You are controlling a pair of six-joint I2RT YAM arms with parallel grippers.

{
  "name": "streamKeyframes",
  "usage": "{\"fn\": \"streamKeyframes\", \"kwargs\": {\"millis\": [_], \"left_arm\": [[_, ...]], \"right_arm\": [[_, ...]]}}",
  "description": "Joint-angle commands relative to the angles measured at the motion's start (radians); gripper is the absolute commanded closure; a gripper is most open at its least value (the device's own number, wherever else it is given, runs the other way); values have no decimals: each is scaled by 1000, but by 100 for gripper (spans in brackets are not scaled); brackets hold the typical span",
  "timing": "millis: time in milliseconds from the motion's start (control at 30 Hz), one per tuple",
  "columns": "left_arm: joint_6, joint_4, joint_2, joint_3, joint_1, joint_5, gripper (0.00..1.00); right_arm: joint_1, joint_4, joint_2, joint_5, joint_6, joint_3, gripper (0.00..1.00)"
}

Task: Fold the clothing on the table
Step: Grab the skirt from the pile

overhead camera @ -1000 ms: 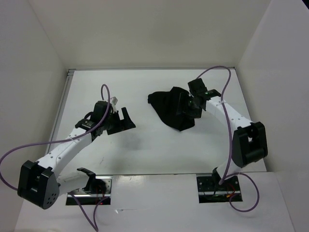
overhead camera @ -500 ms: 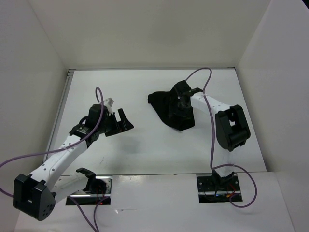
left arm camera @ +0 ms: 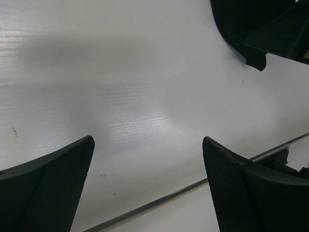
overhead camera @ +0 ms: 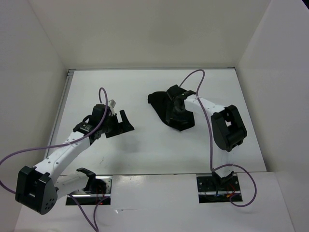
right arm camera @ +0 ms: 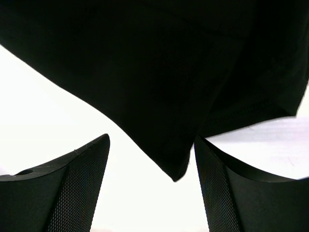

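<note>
- Swinging in toward 9 o'clock over the past second, the right tool (overhead camera: 174,111) has crossed from the clothing's 3 o'clock edge to hang above its middle. The right arm's elbow has folded in closer behind it.
- The left arm has shifted only slightly, and the left tool (overhead camera: 121,123) sits almost where it was.
- The clothing (overhead camera: 160,103), a crumpled black heap, lies on the white table (overhead camera: 120,87) toward 1 o'clock from the table's centre. One pointed corner trails toward 5 o'clock.
- In the right wrist view, the right tool (right arm camera: 150,145) is released, its two black fingers (right arm camera: 77,188) spread wide. A pointed corner of the clothing (right arm camera: 145,72) aims toward 6 o'clock between them, and neither finger pinches the fabric.
- In its own wrist view, the left tool (left arm camera: 147,141) is also released, with its jaws wide apart over bare table (left arm camera: 145,72) and nothing between them.
- From overhead, the left tool sits well apart from the clothing, out toward its 8 o'clock.
</note>
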Motion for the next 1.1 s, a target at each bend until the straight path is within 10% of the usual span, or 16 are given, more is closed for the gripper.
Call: {"fn": "streamKeyframes", "kwargs": {"millis": [0, 367, 600, 1067], "left_arm": [[6, 16, -9, -8, 1, 15, 1], [-3, 35, 1, -8, 1, 15, 1], [-3, 35, 1, -8, 1, 15, 1], [-3, 56, 46, 3, 1, 34, 1]], "right_arm": [[22, -64, -5, 87, 52, 12, 25], [22, -25, -60, 59, 131, -61, 35], [22, 82, -52, 31, 131, -60, 100], [186, -263, -353, -16, -66, 550, 100]]}}
